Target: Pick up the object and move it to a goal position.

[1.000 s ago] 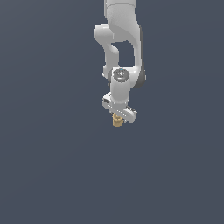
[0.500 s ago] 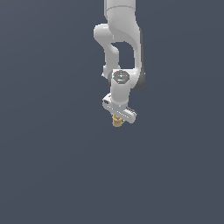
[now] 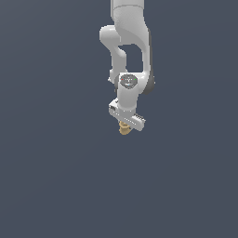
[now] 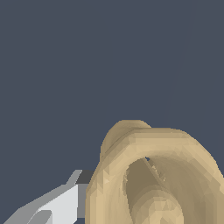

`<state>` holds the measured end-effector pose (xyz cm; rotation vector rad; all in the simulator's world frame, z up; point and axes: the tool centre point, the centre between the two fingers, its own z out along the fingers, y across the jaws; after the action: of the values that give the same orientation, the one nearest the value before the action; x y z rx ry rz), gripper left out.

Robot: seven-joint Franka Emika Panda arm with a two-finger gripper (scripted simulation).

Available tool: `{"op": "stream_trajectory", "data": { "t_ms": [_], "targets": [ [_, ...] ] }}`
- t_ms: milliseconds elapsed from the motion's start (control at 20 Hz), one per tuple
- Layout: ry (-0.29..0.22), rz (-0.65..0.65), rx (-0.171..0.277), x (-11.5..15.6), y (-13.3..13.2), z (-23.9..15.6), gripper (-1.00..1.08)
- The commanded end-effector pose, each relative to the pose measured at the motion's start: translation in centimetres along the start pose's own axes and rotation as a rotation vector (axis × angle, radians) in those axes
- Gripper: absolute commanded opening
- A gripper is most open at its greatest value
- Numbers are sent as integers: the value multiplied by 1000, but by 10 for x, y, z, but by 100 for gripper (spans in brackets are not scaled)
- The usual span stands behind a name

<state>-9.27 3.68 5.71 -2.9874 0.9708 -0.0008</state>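
Observation:
The object is a tiny tan-gold stubby ridged piece. It shows just under the white gripper in the exterior view, near the middle of the picture. In the wrist view the object fills much of the picture, tan and flared with a hollow middle, and one white fingertip lies against its side. The other finger is hidden behind it. The gripper is shut on the object. The arm hangs down from above over the plain dark grey surface.
Only the white arm, the held object and the flat dark grey surface show. No goal marker or other object is in view.
The arm and the held object look almost the same across the frames; at most a very slight shift.

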Motion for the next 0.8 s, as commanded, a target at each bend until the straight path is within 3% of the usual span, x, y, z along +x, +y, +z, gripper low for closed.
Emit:
{"op": "stream_trajectory", "data": {
  "t_ms": [0, 350, 750],
  "targets": [
    [1, 0, 1, 2, 0, -6, -100],
    [1, 1, 0, 12, -1, -42, -100],
    [1, 1, 0, 32, -2, -112, -100]
  ]
}}
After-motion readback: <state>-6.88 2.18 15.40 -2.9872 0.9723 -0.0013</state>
